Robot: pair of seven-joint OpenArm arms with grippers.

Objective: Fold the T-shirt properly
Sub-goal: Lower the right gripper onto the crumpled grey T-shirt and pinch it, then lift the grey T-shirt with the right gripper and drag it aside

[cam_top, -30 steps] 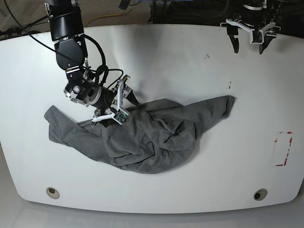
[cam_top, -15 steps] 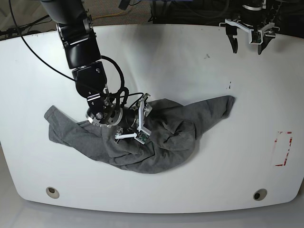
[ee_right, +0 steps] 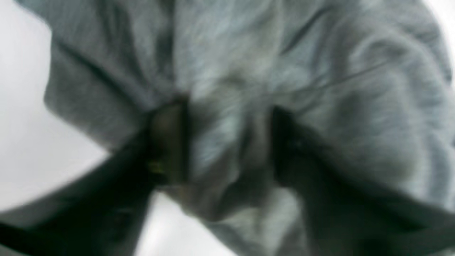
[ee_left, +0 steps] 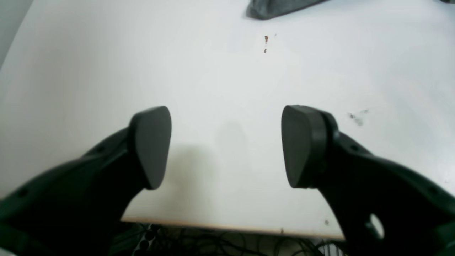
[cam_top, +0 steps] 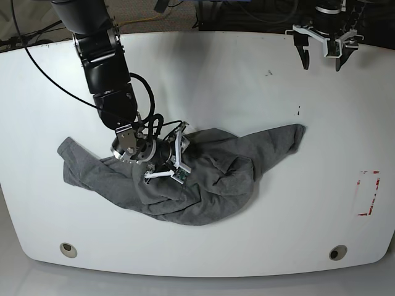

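The crumpled heather-grey knit T-shirt (cam_top: pixel 185 182) lies mid white table (cam_top: pixel 247 86). The right gripper (cam_top: pixel 174 159) reaches into its cloth; the left gripper (cam_top: pixel 322 52) hangs wide apart, empty, at the far edge.

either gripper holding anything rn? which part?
Left gripper: open over the bare table, holding nothing. Right gripper: fingers pressed into a bunched fold mid T-shirt; too blurred to confirm a closed grasp.
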